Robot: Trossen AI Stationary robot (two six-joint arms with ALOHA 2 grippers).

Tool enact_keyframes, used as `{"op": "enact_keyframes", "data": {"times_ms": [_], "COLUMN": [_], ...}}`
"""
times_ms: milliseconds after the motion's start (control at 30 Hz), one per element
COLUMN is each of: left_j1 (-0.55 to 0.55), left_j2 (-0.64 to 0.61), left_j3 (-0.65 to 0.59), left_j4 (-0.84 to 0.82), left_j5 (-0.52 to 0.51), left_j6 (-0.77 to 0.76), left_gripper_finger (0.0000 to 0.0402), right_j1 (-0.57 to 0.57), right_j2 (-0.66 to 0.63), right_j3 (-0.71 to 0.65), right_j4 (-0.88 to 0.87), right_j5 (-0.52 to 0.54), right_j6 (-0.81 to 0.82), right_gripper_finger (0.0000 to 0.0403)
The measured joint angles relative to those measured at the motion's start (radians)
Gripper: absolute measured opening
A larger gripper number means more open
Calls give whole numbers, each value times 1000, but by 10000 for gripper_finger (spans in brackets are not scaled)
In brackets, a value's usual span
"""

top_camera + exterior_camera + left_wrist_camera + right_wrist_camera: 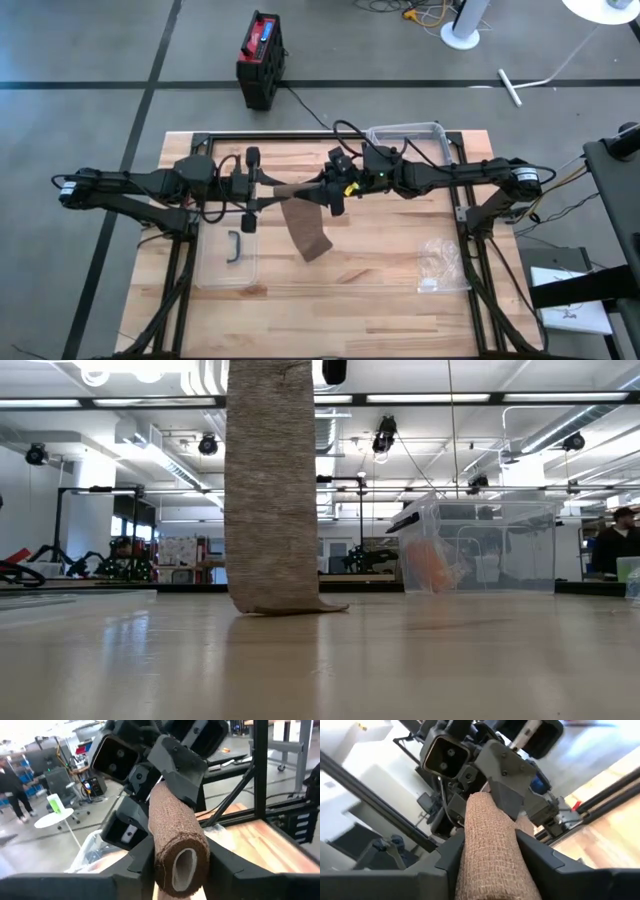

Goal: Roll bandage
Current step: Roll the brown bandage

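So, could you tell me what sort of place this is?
Probably a robotics lab: a wooden table on a bare concrete floor, more arms on benches, and ceiling strip lights.

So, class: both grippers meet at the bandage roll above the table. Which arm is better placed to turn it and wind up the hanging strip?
Probably the left. The left gripper clamps the bandage roll at its open core end, while the right gripper grips the other end. The loose strip hangs to the table.
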Motion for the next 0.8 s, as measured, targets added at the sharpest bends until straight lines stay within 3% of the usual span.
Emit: {"op": "enact_keyframes", "data": {"times_ms": [267,467,633,800], "left_j1": [1,1,1,5], "left_j2": [-10,-16,3,55], "left_j3": [0,22,55,75], "left_j4": [-6,-6,0,-7], "left_j5": [4,75,111,109], "left_j6": [-198,-313,-352,-379], "left_gripper_finger": [207,274,296,284], "right_j1": [1,1,1,1], "right_j2": [0,0,0,0], "right_j3": [0,0,0,0], "right_j4": [12,6,3,-1], "right_j5": [-5,-6,-6,-4], "right_j6": [-202,-314,-375,-404], "right_gripper_finger": [126,127,122,124]}}
